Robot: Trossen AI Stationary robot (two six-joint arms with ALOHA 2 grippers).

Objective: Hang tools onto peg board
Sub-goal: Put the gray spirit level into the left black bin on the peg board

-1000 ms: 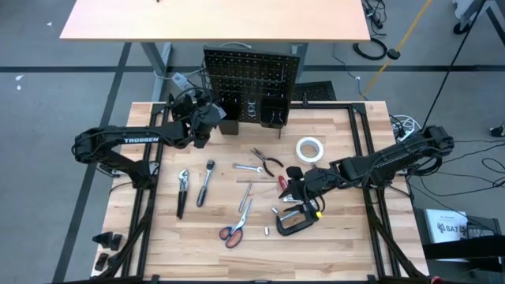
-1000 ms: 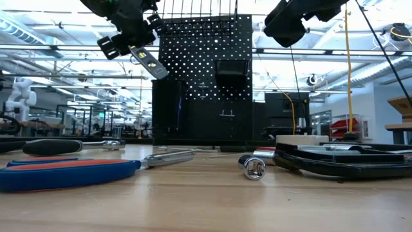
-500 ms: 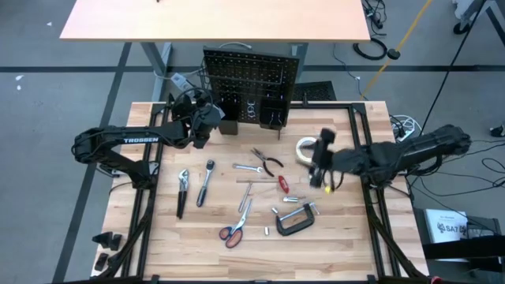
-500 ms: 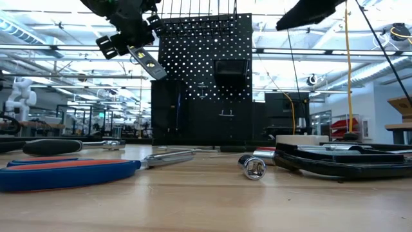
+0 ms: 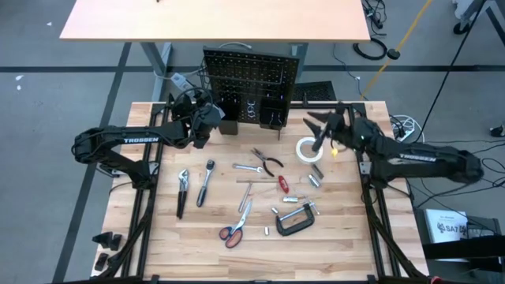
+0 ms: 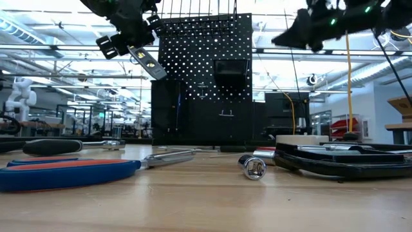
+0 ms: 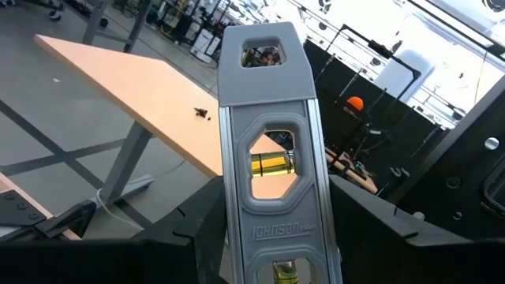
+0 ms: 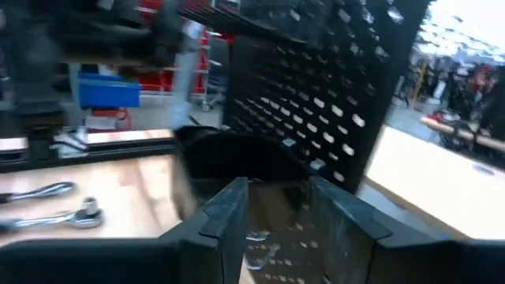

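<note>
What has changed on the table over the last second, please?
The right gripper swung from above the C-clamp up toward the peg board, nothing visibly held. The left gripper stayed by the board's left, holding the small level. The tools lie unmoved.

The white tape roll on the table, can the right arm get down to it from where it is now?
Probably yes. In the high view the right tool hangs just above and behind the white tape roll, holding nothing visible. Nothing lies on the roll, and the nearest tools sit off to its side.
</note>
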